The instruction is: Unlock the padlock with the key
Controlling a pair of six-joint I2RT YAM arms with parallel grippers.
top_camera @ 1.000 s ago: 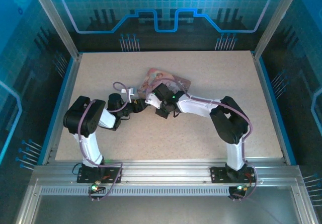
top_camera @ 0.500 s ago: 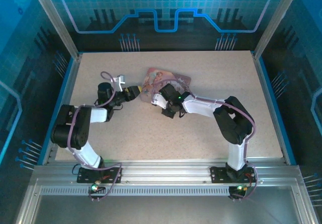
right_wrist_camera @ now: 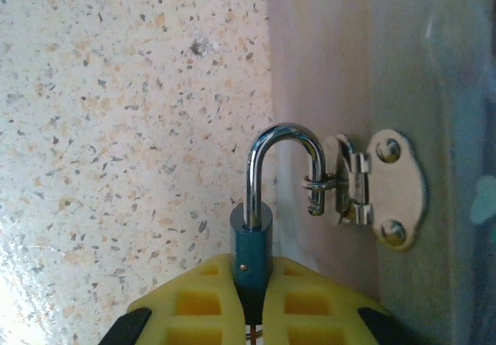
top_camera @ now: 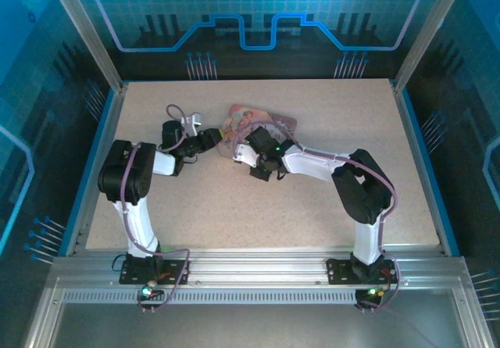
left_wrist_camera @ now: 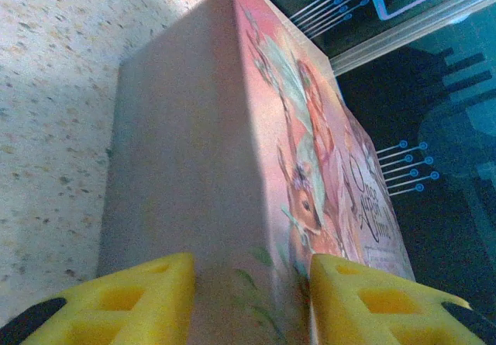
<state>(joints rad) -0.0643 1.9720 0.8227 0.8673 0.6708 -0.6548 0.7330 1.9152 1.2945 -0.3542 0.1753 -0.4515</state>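
Gripping the padlock [right_wrist_camera: 250,240] by its narrow blue body with the right gripper [right_wrist_camera: 252,281], jaws shut tight on it, close to the speckled worktop [right_wrist_camera: 116,128] at the pink tin's [right_wrist_camera: 349,66] side wall. Shows one shackle [right_wrist_camera: 283,132] leg seated in the body and the other hooked through the staple of the silver hasp [right_wrist_camera: 380,190], tip apparently clear of the body (so probably sprung already). Key hard to tell: perhaps the brassy sliver [right_wrist_camera: 249,331] under the body, between the yellow pads [right_wrist_camera: 201,302]. Bracing the tin with the left gripper [left_wrist_camera: 252,283], jaws narrowed onto lid and side at one corner. Looks like the unhooking stage. Calls next for a small sideways swing to slip the free leg out of the staple without dragging the tin.
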